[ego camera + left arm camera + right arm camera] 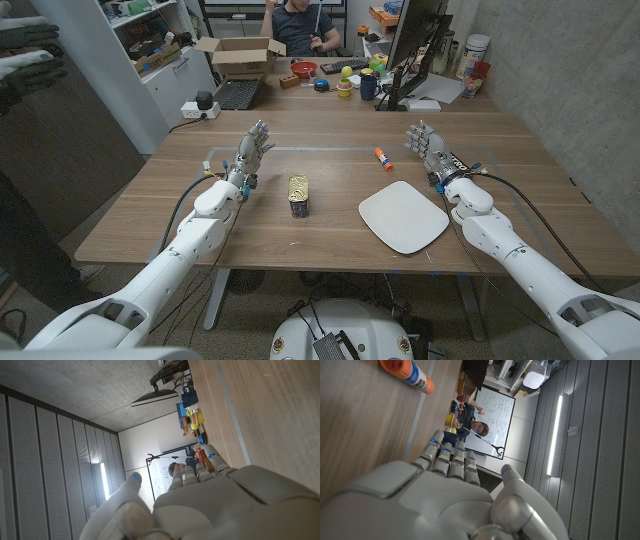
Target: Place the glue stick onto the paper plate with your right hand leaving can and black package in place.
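- One glue stick (384, 158) lies on the wooden table (330, 135), past the far edge of the plate and well apart from it. It has an orange cap and a white and blue body; the right wrist view shows it lying on the wood (406, 373) ahead of the fingers.
- One white paper plate (403, 216) lies on the table, on the robot's right side, with nothing on it.
- One can (299, 190) stands upright near the middle of the table, between the two arms.
- The can is dark on the near side; where the black package is I cannot tell.
- Right hand (428, 145): released, fingers stretched and apart, holding nothing. It is to the right of the glue stick and not touching it.
- Left hand (251, 152): also released, fingers stretched, grasping nothing, to the left of the can.
- One person (303, 28) sits behind the table, beside one open cardboard box (238, 52).
- One dark monitor (412, 40) stands at the far right edge.
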Robot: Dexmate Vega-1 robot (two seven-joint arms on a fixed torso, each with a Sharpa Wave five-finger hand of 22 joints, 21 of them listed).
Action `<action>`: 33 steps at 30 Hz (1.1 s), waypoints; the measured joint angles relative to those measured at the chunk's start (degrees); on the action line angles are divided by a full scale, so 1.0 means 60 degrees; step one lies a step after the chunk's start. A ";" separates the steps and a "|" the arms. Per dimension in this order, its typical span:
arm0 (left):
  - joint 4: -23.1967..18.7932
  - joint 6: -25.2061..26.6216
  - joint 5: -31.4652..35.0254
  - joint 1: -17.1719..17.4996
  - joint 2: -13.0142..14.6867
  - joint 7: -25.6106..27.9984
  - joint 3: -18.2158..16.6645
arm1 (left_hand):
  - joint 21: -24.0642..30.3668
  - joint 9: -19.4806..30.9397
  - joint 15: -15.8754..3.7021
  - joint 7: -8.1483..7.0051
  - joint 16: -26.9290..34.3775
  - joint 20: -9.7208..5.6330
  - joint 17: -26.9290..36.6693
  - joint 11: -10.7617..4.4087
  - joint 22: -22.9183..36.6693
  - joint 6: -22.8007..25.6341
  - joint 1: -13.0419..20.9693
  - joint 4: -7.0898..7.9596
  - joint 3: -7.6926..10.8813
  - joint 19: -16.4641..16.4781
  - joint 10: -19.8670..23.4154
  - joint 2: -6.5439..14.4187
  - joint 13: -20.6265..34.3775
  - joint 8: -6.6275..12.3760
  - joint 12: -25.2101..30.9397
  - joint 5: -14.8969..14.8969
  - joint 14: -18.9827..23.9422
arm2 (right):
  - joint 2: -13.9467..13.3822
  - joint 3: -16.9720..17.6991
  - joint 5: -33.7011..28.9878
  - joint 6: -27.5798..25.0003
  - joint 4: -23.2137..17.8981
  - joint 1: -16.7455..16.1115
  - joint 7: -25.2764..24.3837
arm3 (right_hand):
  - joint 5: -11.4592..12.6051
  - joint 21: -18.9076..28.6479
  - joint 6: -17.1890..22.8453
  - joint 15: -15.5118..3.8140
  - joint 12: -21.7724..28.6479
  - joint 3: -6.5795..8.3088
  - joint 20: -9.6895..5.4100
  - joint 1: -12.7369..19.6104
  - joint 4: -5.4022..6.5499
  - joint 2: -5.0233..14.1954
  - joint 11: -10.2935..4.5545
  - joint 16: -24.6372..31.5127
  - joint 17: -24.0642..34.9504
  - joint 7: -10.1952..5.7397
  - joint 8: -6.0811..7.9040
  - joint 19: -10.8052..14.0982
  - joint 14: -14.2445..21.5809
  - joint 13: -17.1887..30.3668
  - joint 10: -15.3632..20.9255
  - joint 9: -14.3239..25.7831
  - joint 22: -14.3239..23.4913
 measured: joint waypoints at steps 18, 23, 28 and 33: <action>0.0168 0.0828 0.2500 0.0130 -0.2175 -0.1614 -0.2683 | 0.0014 -0.0002 0.0004 0.0001 -0.0001 0.0000 -0.0002 -0.0011 -0.0001 0.0001 0.0000 -0.0001 -0.0002 0.0001 -0.0011 0.0000 -0.0001 0.0000 -0.0001 -0.0003 0.0004 | 0.0233 0.0515 -0.1853 -0.0693 -0.0491 -0.0042 -0.0144 | 0.0000 0.0072 -0.0004 -0.0001 0.0000 0.0099 -0.0039 0.0388 -0.0347 -0.0211 -0.0001 0.0000 -0.0027 -0.0003 0.0000 0.0039 -0.0001 -0.0001 -0.0001 -0.0001 -0.0001; 0.0168 0.0940 0.2977 0.0146 -0.2575 -0.1897 -0.3159 | 0.0014 -0.0002 0.0004 0.0001 -0.0001 0.0000 -0.0002 -0.0011 -0.0001 0.0001 0.0000 -0.0002 -0.0002 0.0001 -0.0011 0.0000 -0.0002 0.0000 -0.0001 -0.0003 0.0004 | 0.0187 0.0599 -0.2579 -0.0925 -0.0832 -0.0130 -0.0367 | -0.0001 0.0015 -0.0038 -0.0002 0.0000 0.0115 -0.0055 0.0567 -0.0519 -0.0291 -0.0001 0.0000 -0.0026 -0.0036 0.0000 0.0161 -0.0002 -0.0001 -0.0001 -0.0002 -0.0002; 0.0154 0.1004 0.3256 0.0154 -0.2848 -0.2122 -0.3478 | 0.0014 -0.0002 0.0005 0.0001 -0.0001 0.0000 -0.0003 -0.0011 -0.0002 0.0001 -0.0001 -0.0002 -0.0002 0.0001 -0.0011 0.0000 -0.0002 0.0000 -0.0001 -0.0003 0.0005 | 0.0166 0.0669 -0.3450 -0.1185 -0.1181 -0.0223 -0.0666 | -0.0001 0.0015 -0.0038 -0.0052 0.0000 0.0156 -0.0082 0.0793 -0.0717 -0.0388 0.0053 0.0000 -0.0026 -0.0036 0.0000 0.0265 0.0050 -0.0001 -0.0057 -0.0002 -0.0002; 0.0114 0.1069 0.3519 0.0168 -0.3059 -0.2292 -0.3729 | 0.0014 -0.0003 0.0005 0.0001 -0.0001 0.0000 -0.0003 -0.0010 -0.0002 0.0002 -0.0001 -0.0002 -0.0003 0.0001 -0.0010 0.0000 -0.0003 0.0000 -0.0007 -0.0004 0.0005 | 0.0154 0.0714 -0.4407 -0.1467 -0.1592 -0.0316 -0.1006 | -0.0001 -0.0049 -0.0038 -0.0148 0.0000 0.0172 -0.0155 0.1196 -0.1053 -0.0542 0.0053 0.0000 -0.0066 -0.0036 0.0000 0.0431 0.0146 -0.0002 -0.0057 -0.0002 -0.0003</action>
